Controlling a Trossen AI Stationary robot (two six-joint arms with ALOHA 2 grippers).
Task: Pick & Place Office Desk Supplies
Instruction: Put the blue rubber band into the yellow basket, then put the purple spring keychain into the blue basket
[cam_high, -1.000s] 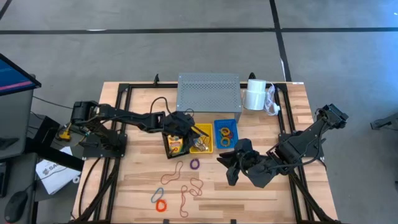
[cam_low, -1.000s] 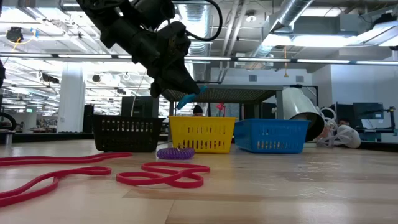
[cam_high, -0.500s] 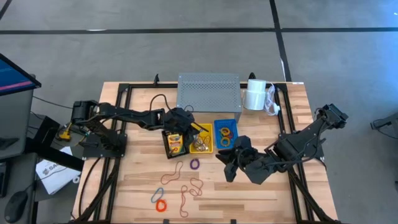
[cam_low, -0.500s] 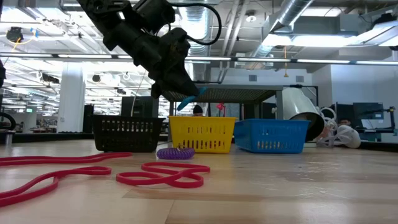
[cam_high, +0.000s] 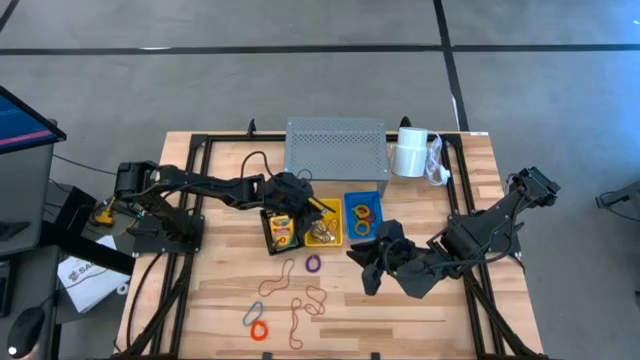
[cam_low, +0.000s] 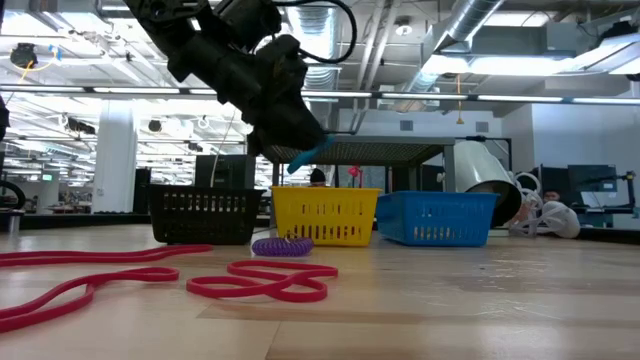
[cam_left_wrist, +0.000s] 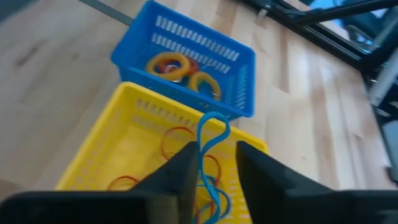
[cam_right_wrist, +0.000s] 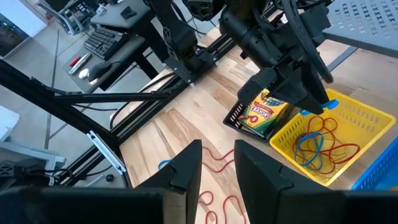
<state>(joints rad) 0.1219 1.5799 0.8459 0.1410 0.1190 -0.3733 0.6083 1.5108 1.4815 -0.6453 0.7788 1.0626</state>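
Wooden slatted table (cam_high: 400, 310) on grey floor; open-plan room with ceiling ducts behind. Left gripper (cam_left_wrist: 211, 163) over yellow basket (cam_left_wrist: 118, 140), fingers parted around blue rubber band (cam_left_wrist: 208, 140). Right gripper (cam_right_wrist: 217, 163) idle over the table's right half, fingers apart.

The left gripper (cam_high: 312, 206) is hanging over the yellow basket (cam_high: 324, 222), beside the crayon box (cam_high: 282, 231). The right gripper (cam_high: 366, 268) is waiting near the blue basket (cam_high: 362, 213). Rubber bands (cam_high: 290, 300) are lying nearer.

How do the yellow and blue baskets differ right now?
The yellow basket holds thin loose rubber bands; the blue basket holds thick yellow-orange rings. The left gripper hangs over the yellow one with a blue band; nothing is over the blue. Both are small slotted baskets, side by side.
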